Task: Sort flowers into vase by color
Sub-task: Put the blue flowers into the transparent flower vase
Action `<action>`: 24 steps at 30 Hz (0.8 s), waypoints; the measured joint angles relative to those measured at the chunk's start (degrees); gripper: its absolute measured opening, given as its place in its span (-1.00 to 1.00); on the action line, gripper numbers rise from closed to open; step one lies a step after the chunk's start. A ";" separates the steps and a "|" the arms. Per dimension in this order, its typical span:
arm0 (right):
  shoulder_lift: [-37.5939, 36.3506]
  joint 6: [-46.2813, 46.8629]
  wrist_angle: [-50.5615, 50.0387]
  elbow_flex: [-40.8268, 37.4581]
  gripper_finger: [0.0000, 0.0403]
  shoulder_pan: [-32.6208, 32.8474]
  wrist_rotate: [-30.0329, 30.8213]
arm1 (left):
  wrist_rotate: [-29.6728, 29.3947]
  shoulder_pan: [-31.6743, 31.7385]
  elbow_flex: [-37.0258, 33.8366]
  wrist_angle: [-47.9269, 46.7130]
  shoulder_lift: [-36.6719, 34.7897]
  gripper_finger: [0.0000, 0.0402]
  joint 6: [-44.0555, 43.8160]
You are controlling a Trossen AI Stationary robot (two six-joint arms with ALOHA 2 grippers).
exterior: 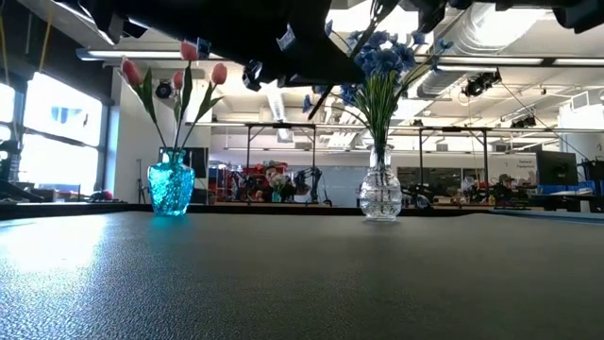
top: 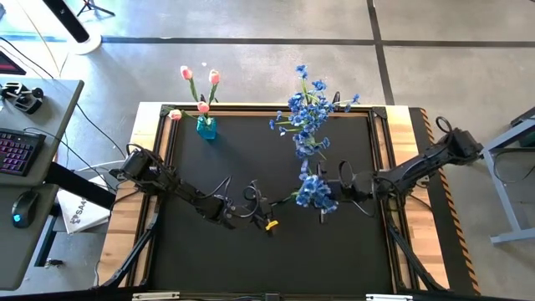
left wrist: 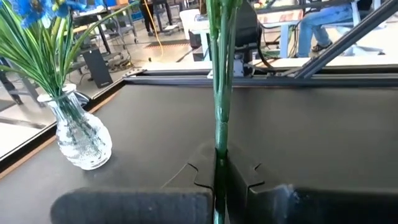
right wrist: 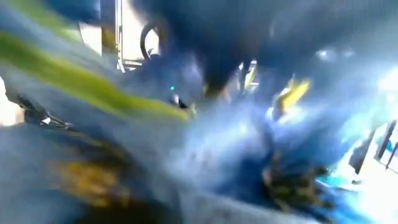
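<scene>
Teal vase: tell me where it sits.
In the high view the teal vase stands at the table's far edge on the left arm's side, holding pink tulips, well left of the blue flowers.

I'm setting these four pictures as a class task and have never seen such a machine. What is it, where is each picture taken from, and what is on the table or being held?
It is a robot with two dark arms at a black table. One picture looks straight down, one looks level across the tabletop, and two come from cameras on the wrists. A turquoise vase holds pink tulips; a clear vase holds blue flowers. The left gripper is shut on a green stem. The right gripper is at a blue bunch; its wrist picture is blurred.
</scene>
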 joint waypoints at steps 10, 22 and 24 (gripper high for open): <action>-4.27 -4.74 -5.32 0.00 -0.95 3.56 9.29 | 0.49 0.33 0.15 -0.86 -0.04 -0.97 -2.64; -20.33 -1.02 -44.76 6.71 -0.98 2.34 28.76 | 0.49 2.61 -0.04 -20.81 0.07 -0.44 -20.22; -22.90 -0.26 -49.41 6.73 -0.98 0.96 31.02 | 0.49 2.62 -0.04 -21.82 0.07 -0.40 -21.39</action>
